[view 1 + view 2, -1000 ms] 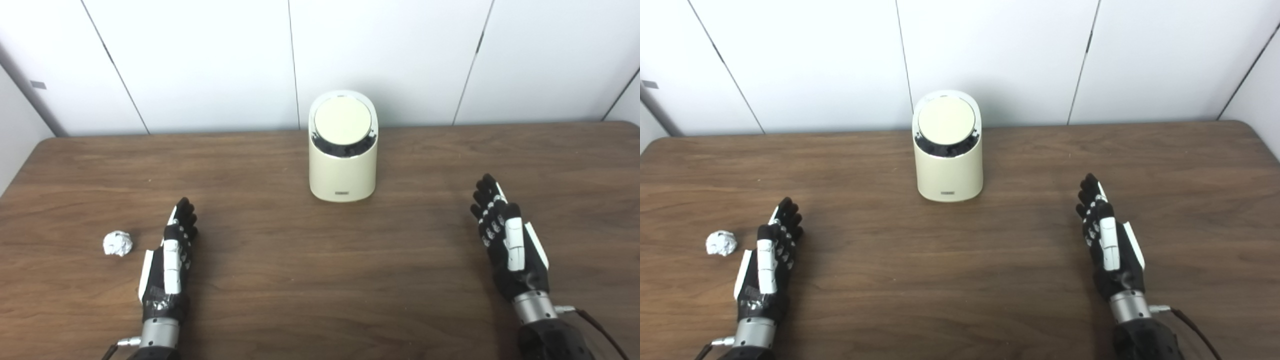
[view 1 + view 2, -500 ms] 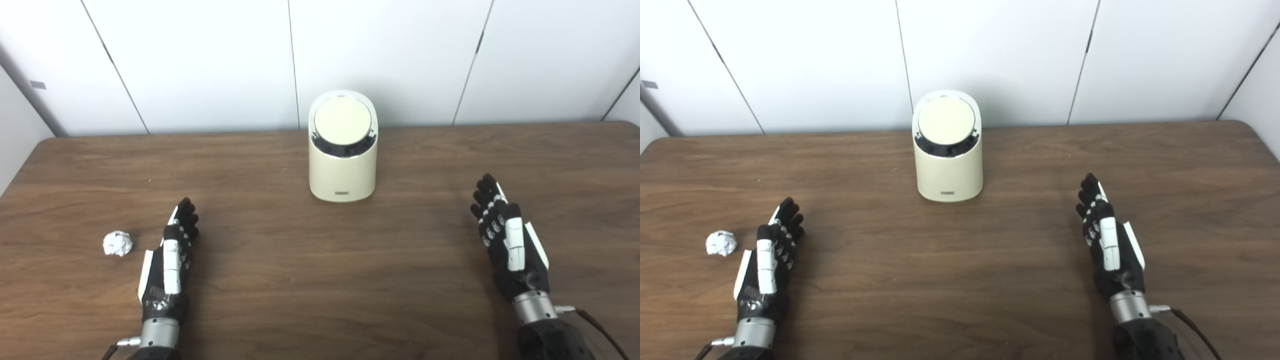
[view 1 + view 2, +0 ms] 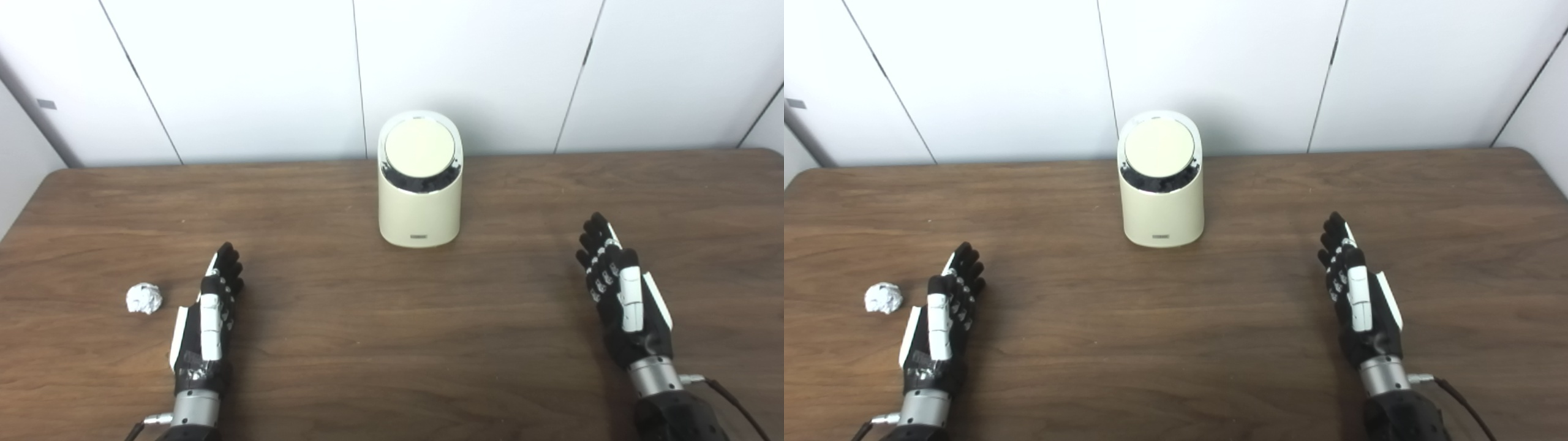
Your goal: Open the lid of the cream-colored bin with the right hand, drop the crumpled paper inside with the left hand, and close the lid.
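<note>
1. Left hand (image 3: 205,318) lies nearest the robot, well to the near-left of the cream-colored bin (image 3: 420,208). Its fingers are extended and apart, and it holds nothing.
2. Right hand (image 3: 621,294) is well to the near-right of the bin, likewise spread flat and empty.
3. Crumpled paper (image 3: 144,298) sits on the table (image 3: 367,343), far near-left of the bin and just beside the left hand on its outer side, not touching it.
4. The bin stands upright at the far middle of the table. Its round lid (image 3: 420,147) is closed and slopes toward the robot.
5. Step in hand, as I judge it: opening the lid. The right hand should come in from the bin's right, high enough to clear the rim, and work the lid without shoving the light bin backward.
6. Against the earlier frames nothing differs: hands, paper and bin all sit where they were.
</note>
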Motion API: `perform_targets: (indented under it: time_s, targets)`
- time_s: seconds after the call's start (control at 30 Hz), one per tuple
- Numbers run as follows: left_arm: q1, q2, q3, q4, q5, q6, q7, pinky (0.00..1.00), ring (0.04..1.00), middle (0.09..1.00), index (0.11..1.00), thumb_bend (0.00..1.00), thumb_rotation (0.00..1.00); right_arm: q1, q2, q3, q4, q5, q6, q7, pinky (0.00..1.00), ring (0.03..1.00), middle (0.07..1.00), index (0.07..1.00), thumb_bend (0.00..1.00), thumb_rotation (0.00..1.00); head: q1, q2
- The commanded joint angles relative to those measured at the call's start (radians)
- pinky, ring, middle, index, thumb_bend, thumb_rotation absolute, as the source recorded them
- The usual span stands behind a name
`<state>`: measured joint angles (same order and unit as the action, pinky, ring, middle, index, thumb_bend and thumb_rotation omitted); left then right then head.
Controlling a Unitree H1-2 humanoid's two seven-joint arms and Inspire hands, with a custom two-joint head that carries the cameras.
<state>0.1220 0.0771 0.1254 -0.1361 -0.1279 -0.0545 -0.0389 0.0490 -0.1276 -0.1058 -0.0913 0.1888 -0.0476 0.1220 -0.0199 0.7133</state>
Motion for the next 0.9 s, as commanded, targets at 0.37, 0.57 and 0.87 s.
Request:
perform_targets:
  time_s: [0.37, 0.57, 0.87]
  targets:
    - [0.031, -0.016, -0.007, -0.006, 0.003, -0.032, 0.002, 1.0, 0.985, 0.984, 0.995, 0.65, 1.0, 0.023, 0.013, 0.004, 0.0, 0.008, -0.023, 0.003, 1.0, 1.0, 0.99, 0.972, 0.71, 1.0, -0.002, -0.056]
    - [0.037, -0.021, -0.01, 0.001, 0.013, -0.05, 0.002, 1.0, 0.986, 0.987, 1.0, 0.64, 1.0, -0.022, 0.005, 0.012, -0.017, -0.004, 0.003, 0.0, 1.0, 1.0, 0.983, 0.958, 0.71, 0.96, -0.013, -0.061]
    - [0.035, -0.033, -0.016, 0.003, 0.014, -0.059, 0.003, 1.0, 0.987, 0.983, 0.995, 0.64, 1.0, -0.176, -0.049, 0.012, -0.013, -0.119, 0.085, -0.028, 0.96, 0.976, 0.972, 0.957, 0.67, 0.88, 0.004, -0.05]
